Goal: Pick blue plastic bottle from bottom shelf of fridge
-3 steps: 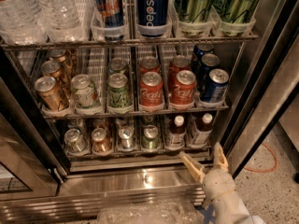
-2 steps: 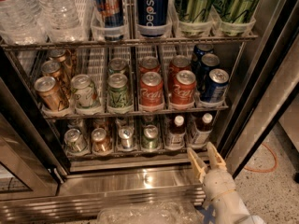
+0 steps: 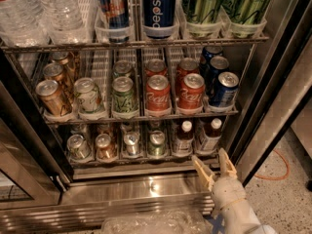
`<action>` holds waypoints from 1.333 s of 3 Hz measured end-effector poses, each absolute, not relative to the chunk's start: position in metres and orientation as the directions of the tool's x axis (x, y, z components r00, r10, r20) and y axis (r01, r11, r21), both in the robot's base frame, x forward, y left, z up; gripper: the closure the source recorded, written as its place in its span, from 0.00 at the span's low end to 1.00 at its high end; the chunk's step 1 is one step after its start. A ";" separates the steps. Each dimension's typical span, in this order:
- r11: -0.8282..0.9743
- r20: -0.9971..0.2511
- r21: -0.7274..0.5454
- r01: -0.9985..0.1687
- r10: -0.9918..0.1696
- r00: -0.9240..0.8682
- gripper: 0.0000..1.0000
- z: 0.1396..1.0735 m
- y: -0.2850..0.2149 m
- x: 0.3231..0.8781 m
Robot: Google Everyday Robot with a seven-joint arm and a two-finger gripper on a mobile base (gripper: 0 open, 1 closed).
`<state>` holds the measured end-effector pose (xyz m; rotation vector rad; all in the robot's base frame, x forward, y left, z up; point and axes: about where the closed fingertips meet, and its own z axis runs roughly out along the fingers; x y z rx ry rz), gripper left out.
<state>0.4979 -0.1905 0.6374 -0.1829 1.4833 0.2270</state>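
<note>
Bottle [image 3: 210, 135], white cap, dark contents, pale label, jaws spread, empty, just below it

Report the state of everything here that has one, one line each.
fridge: door open.
end effector: open, empty, just outside the right end of the bottom shelf.
plastic bottles: upright, capped, on the bottom shelf, not gripped.
cola cans: upright, on the middle shelf.
</note>
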 end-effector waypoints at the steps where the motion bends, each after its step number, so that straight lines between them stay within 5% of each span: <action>1: 0.968 -0.997 0.014 -0.250 0.032 0.067 0.24 0.631 -0.190 0.500; 2: 0.972 -0.998 0.015 -0.234 0.030 0.059 0.35 0.624 -0.191 0.504; 4: 0.980 -0.997 0.013 -0.199 0.028 0.069 0.30 0.619 -0.199 0.517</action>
